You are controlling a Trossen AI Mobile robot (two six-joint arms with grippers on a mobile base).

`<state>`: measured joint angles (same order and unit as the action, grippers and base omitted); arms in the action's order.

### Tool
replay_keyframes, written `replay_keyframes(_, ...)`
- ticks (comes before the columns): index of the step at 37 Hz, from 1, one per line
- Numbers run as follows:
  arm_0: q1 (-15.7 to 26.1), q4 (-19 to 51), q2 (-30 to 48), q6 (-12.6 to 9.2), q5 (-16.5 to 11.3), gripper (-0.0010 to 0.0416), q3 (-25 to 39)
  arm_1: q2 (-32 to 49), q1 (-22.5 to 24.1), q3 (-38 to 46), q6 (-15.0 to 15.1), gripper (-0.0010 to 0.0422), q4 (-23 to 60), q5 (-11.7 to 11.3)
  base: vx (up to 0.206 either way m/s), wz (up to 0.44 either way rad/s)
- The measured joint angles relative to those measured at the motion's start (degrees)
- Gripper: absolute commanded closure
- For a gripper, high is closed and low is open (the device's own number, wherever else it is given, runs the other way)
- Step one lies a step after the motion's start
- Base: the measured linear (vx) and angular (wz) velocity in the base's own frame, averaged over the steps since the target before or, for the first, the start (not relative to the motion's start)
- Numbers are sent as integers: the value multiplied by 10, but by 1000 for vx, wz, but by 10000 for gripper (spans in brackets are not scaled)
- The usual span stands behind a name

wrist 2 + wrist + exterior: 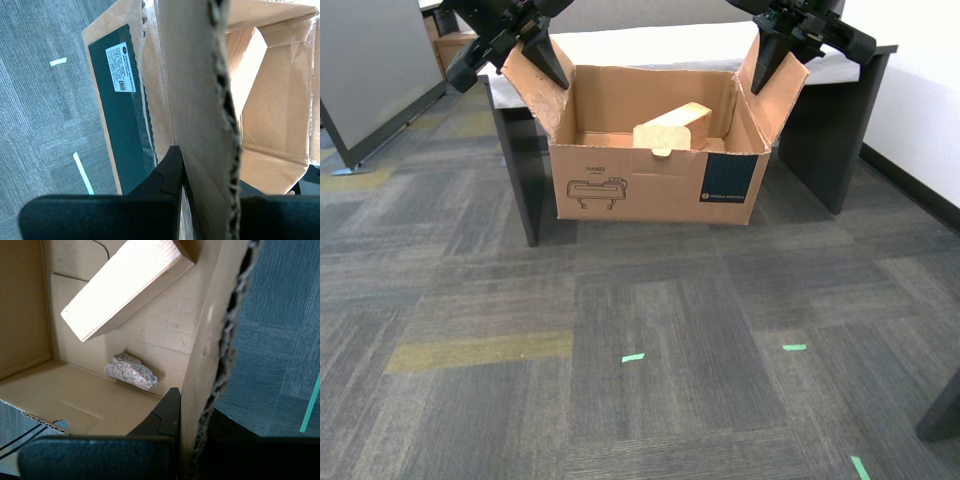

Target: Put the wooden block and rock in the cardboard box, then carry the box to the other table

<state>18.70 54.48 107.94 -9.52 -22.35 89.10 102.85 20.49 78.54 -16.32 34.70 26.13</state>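
You're mid-carry: the wooden block (125, 287) and rock (131, 371) lie inside the cardboard box (650, 185), both grippers apparently clamped on its flaps; next, reach the other table, unseen here.

Both of my black arms reach down from the exterior view's upper corners, 1 on each side. My first gripper (542, 62) (195, 420), at the exterior view's left, has its 2 dark fingers (167, 412) clamped on a side flap of the brown corrugated cardboard box (650, 190). My second gripper (782, 55) (210, 185), at the exterior view's right, pinches the opposite flap, 1 finger (170, 172) on each face of the board. Both wrists angle inward and downward.
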Motion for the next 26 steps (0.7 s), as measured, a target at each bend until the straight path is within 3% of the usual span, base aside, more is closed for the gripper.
replay_keyframes(12,0,-12,0,0,0,406,0,0,0,0,19,413,2,-2,89,-150)
replay_keyframes(26,0,-11,0,0,1,406,0,0,0,0,15,413,3,-2,136,-228)
